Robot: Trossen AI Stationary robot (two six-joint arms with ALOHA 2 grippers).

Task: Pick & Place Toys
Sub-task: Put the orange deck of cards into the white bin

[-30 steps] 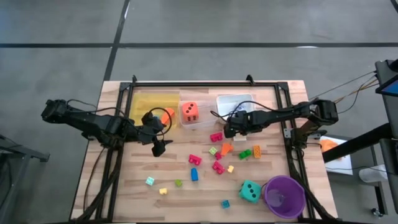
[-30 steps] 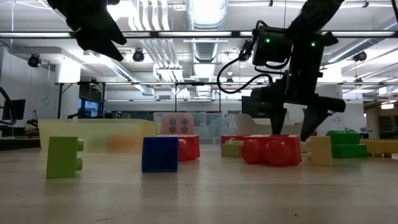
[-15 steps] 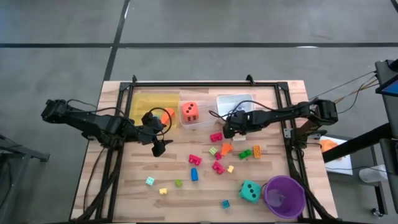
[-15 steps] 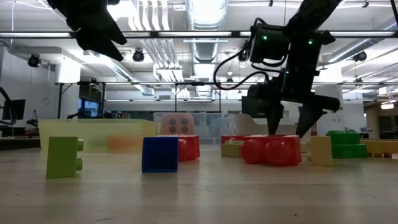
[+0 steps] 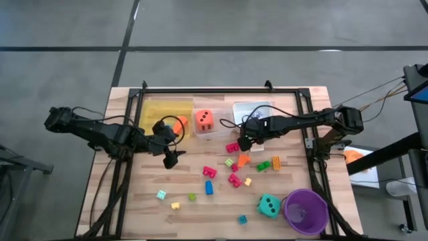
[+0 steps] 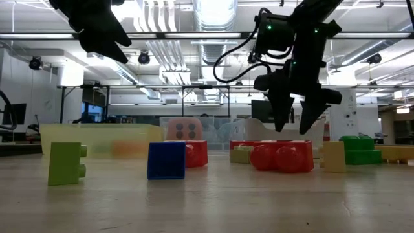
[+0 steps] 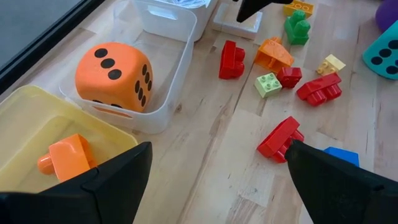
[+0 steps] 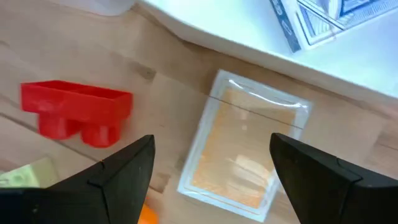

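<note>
Small coloured blocks lie scattered on the wooden table, among them a red block [image 8: 78, 112] and a blue one [image 5: 208, 188]. A flat clear card [image 8: 242, 146] lies on the table beside the white tray [image 5: 253, 108]. My right gripper [image 5: 244, 142] hangs open above this card, fingers pointing down, one on each side and clear of it. An orange die [image 7: 115, 71] sits in the clear tray [image 5: 208, 132]. An orange block [image 7: 65, 155] rests in the yellow tray [image 5: 162, 109]. The teal die [image 5: 269, 205] stands near the front. My left gripper [image 5: 170, 144] waits open, raised beside the yellow tray.
A purple cup [image 5: 305, 211] stands at the front right corner. The white tray holds printed cards [image 8: 323, 12]. A black frame [image 5: 221, 89] runs along the table's far and side edges. Bare wood lies at the front left.
My right gripper has risen off the blocks and card, rolled about its own axis, and drifted slightly toward the table's left. Its fingers keep the same gap. Nothing on the table has moved.
</note>
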